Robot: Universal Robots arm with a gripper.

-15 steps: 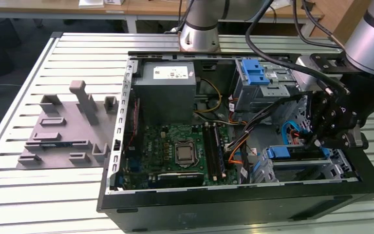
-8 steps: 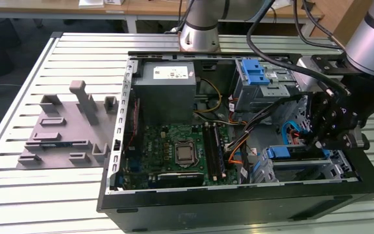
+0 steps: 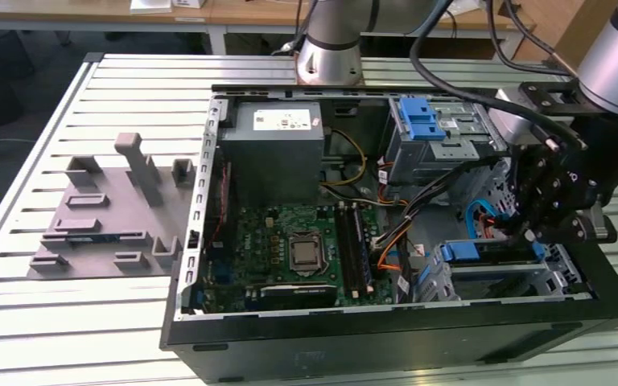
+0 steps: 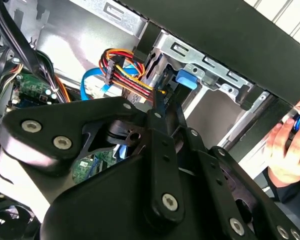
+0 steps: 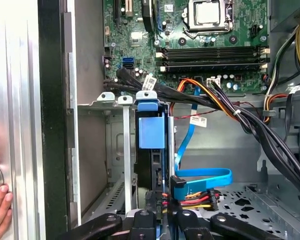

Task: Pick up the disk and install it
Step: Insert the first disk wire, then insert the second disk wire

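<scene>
The disk [image 5: 151, 165] stands on edge inside the metal drive bay [image 5: 115, 150] of the open computer case, its blue plastic frame [image 5: 151, 131] facing the motherboard. In the exterior view the disk's blue frame [image 3: 465, 251] shows in the bay at the case's near corner on that view's right. My gripper [image 3: 529, 235] reaches down into that bay. In both wrist views its black fingers [image 5: 140, 218] close in on the disk's end, and the gripper [image 4: 157, 107] is still slightly open. A bundle of red, yellow and black wires [image 5: 195, 199] lies right beside the grip.
A grey power supply box [image 3: 277, 153] and a grey cage with a blue latch [image 3: 430, 121] fill the case's far side, the motherboard [image 3: 298, 249] its floor. Black cables [image 5: 250, 125] and a blue ribbon cable [image 5: 205, 176] cross near the bay. A person's hand [image 4: 290, 145] rests outside the case wall. A grey fixture plate [image 3: 105, 217] lies on the exterior view's left.
</scene>
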